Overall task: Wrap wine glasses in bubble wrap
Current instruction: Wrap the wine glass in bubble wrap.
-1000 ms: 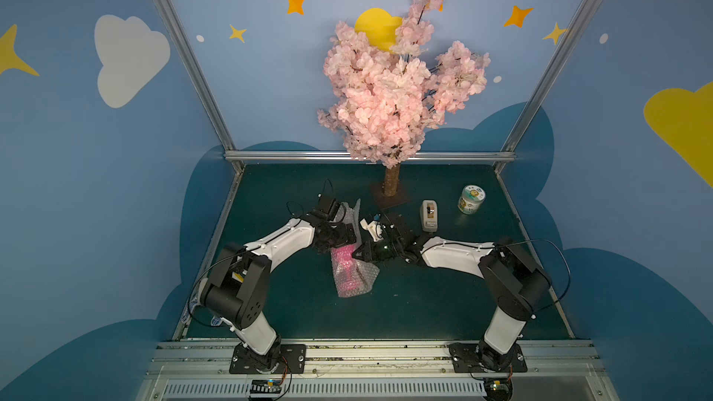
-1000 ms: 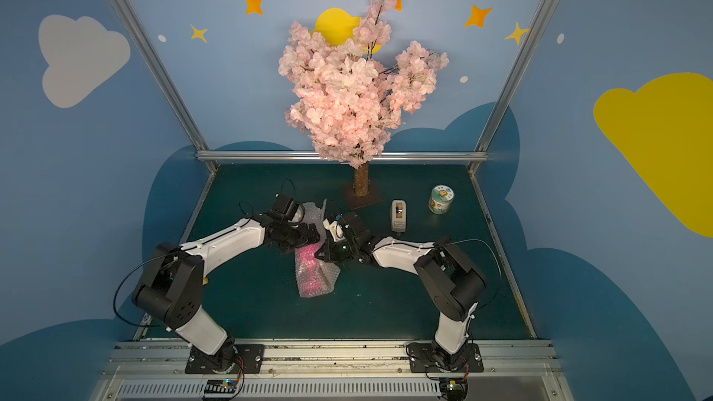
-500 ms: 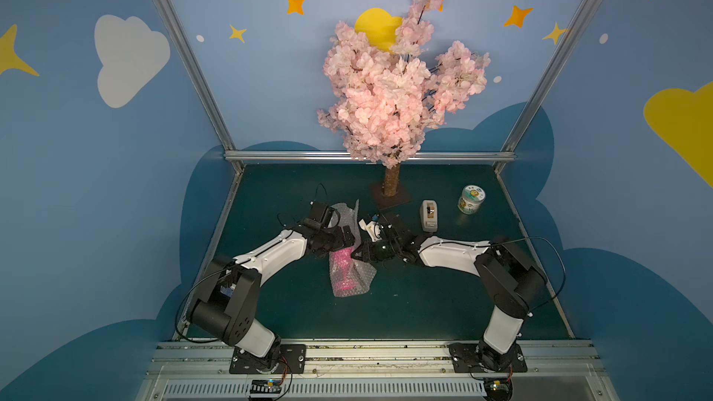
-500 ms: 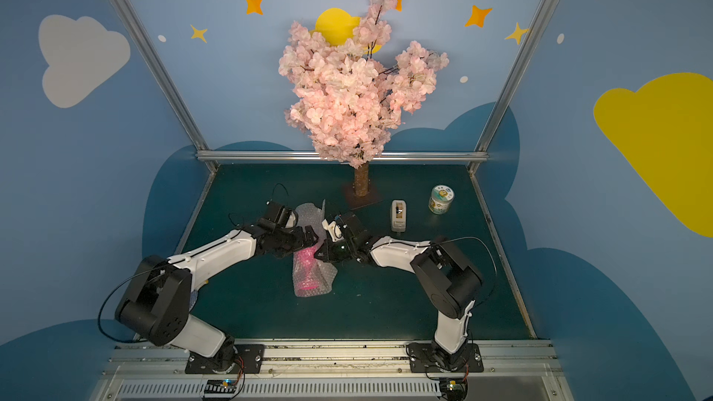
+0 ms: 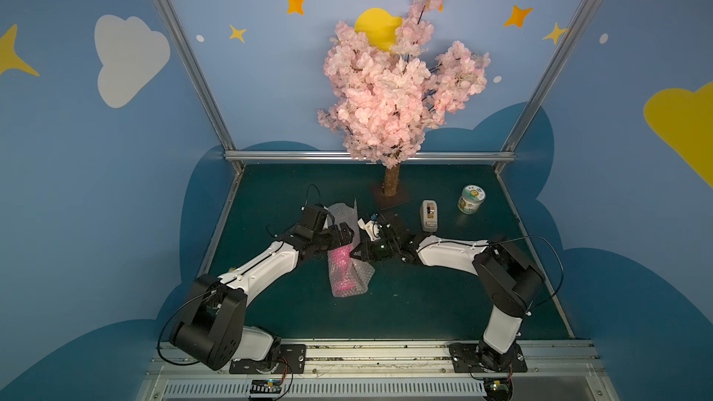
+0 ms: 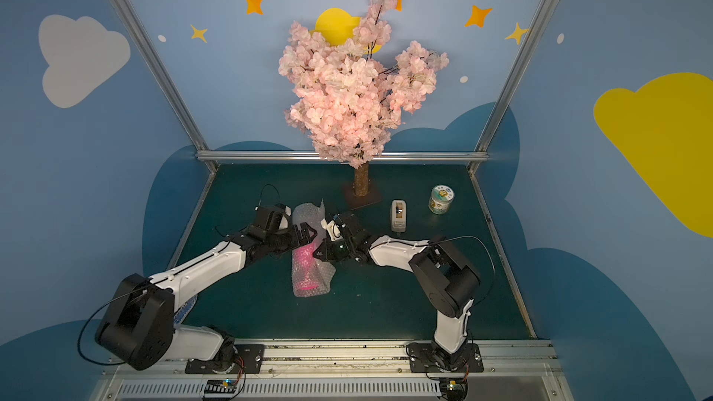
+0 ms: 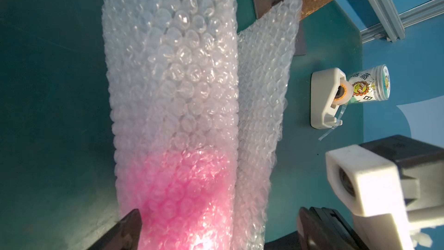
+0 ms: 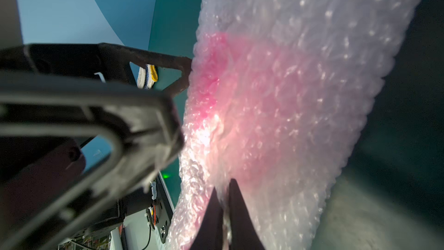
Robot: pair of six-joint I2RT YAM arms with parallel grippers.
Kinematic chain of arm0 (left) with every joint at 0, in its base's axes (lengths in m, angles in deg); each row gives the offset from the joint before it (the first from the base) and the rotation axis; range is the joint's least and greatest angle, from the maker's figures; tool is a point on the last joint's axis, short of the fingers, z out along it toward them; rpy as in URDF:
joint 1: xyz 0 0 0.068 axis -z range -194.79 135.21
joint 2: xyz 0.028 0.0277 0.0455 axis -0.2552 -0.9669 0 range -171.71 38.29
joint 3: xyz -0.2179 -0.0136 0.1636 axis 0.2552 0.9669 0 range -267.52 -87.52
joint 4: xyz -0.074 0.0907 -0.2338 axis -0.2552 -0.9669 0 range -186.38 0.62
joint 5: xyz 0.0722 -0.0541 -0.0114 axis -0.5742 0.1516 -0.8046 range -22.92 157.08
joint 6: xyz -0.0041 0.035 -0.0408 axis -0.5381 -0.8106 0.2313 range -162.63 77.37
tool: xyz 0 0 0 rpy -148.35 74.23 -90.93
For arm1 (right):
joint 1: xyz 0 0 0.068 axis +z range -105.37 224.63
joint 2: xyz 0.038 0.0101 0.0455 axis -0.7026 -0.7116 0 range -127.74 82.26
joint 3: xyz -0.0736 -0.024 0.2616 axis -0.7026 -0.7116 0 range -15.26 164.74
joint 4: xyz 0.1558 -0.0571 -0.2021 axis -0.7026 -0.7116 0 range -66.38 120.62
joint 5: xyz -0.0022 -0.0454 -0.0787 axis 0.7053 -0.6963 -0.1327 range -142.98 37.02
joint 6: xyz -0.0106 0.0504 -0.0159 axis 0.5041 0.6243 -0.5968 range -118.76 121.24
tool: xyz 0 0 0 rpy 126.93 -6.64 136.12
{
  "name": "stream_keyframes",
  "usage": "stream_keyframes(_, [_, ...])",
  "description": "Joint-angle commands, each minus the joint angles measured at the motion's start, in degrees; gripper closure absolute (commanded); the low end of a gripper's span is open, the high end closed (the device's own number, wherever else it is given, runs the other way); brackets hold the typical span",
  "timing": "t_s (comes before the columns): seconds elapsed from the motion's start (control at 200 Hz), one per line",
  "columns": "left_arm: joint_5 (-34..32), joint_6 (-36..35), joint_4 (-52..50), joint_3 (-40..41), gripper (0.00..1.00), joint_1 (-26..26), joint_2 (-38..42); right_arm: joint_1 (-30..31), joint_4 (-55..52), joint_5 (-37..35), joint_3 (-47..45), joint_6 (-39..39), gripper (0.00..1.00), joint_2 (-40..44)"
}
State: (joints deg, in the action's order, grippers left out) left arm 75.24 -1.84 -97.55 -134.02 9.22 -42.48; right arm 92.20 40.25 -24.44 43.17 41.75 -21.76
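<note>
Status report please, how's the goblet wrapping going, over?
Left gripper jaws open astride the bubble wrap. Right gripper jaws shut on the wrap. Goblet lying rolled inside, one flap loose. Tape dispenser and jar stand clear.

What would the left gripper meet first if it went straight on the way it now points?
Most likely the bubble wrap over the pink goblet, lying between the left gripper's open jaws; depth unclear.

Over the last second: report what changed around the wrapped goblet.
The left arm sank, its elbow dropping toward the front. The left gripper stayed open astride the bubble wrap. Nothing was grabbed or released: the right gripper kept its pinch on the wrap, with the pink goblet inside, roughly in place. Tape dispenser and jar unmoved.
</note>
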Motion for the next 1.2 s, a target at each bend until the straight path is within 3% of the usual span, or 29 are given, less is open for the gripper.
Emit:
stream_keyframes(0.0, [1.1,-2.3,-0.7,-1.1,0.0,0.3,-1.1,0.6,0.0,-0.2,1.7,-0.1,0.91,-0.9])
stream_keyframes(0.526, [-3.3,-4.6,-8.4,-5.6,0.06,1.4,-3.4,2.4,-0.6,-0.2,3.9,-2.2,0.91,-0.7])
stream_keyframes(0.896, [-4.4,-4.2,-9.3,-6.1,0.24,1.6,-4.2,3.1,0.6,0.5,4.3,-2.4,0.88,-0.4])
stream_keyframes(1.197, [-5.3,-3.8,-10.1,-6.4,0.4,1.6,-5.3,2.8,-1.0,2.4,3.7,-2.9,0.73,1.9])
